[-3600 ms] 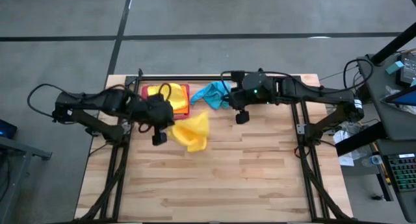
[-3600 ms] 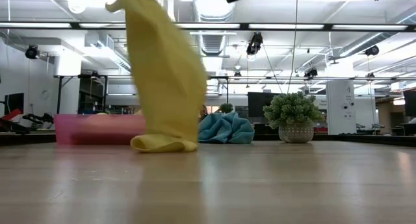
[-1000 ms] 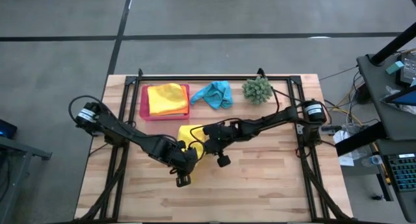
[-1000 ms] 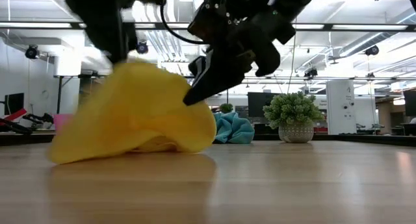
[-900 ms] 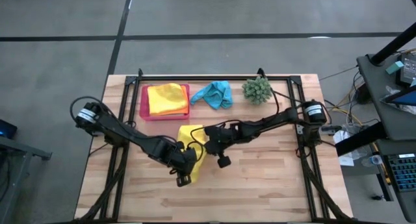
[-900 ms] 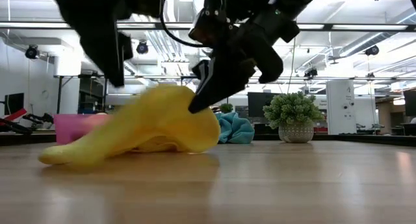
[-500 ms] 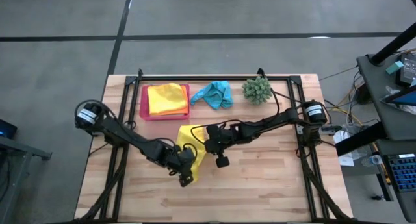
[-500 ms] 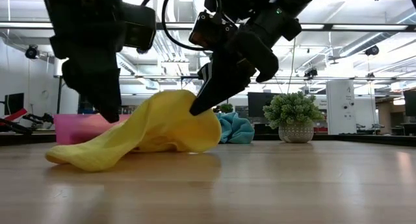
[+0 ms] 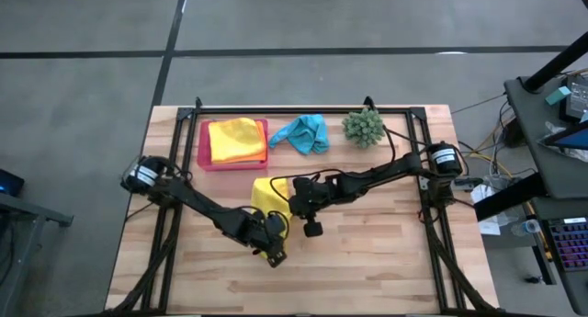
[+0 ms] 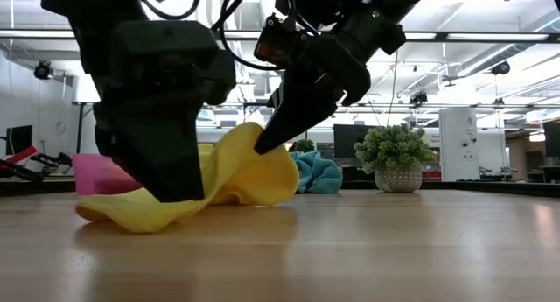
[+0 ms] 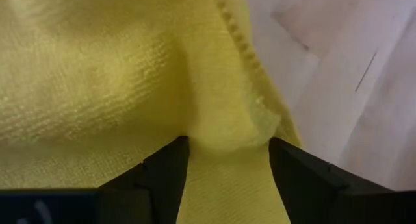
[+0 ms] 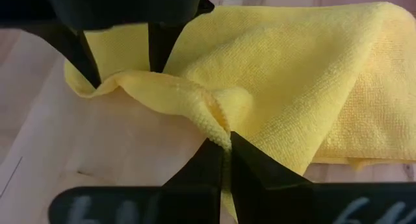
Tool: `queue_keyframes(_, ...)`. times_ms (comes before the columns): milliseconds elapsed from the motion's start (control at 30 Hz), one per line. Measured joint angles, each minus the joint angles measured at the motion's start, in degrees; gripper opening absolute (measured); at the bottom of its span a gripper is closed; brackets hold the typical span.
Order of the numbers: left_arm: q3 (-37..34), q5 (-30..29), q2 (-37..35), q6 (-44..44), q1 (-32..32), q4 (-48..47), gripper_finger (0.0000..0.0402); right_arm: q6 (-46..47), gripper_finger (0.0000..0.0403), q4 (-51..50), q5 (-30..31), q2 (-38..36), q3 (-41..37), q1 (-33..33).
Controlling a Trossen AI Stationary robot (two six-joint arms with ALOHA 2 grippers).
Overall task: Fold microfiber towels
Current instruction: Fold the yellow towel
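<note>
Your left gripper sat just below the frame's centre in the high view, its fingers spread apart with an edge of the yellow towel lying between them, not pinched. Your right gripper was clamped tight on that towel's fold, lifting it off the table near mid-frame

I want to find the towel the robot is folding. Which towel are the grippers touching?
The yellow towel in the middle of the table. The right gripper pinches it; the left gripper straddles its edge. The turquoise towel lies untouched.
</note>
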Motion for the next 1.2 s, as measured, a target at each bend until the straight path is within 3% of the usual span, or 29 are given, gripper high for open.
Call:
queue_keyframes(133,-0.6,0.0,0.1,-1.0,-0.1,1.0,0.016,0.0,0.0009,-0.2,0.0,-0.1,0.0,0.0)
queue_keyframes(300,-0.9,0.4,0.2,1.7,0.0,0.8,0.0041,-0.2,0.0009,-0.9,0.0,-1.3,0.0,0.0)
queue_keyframes(367,-1.0,1.0,-0.7,4.4,0.0,-0.1,0.0013,-1.0,0.0009,-2.0,-0.1,-2.4,0.0,0.0)
queue_keyframes(467,-0.3,-0.2,-3.6,8.0,0.0,-5.8,0.0003,-2.2,0.0009,-4.4,-0.1,-5.0,0.0,0.1)
queue_keyframes(633,0.9,-7.6,-12.1,11.8,-0.1,-15.4,0.0001,-3.8,0.0009,-6.3,0.1,-11.3,0.0,0.0)
queue_keyframes(800,1.2,-13.8,-22.6,20.9,0.0,-16.1,0.0,-7.0,0.0009,-8.6,0.4,-17.6,1.7,0.0)
queue_keyframes(933,1.3,-17.1,-31.1,28.2,0.4,-16.0,0.0,-9.7,0.0009,-15.6,4.0,-20.5,7.3,0.0)
queue_keyframes(1200,4.3,-17.6,-42.1,46.4,1.5,-15.4,0.0,-21.1,0.0008,-28.6,9.2,-20.1,20.9,-0.2)
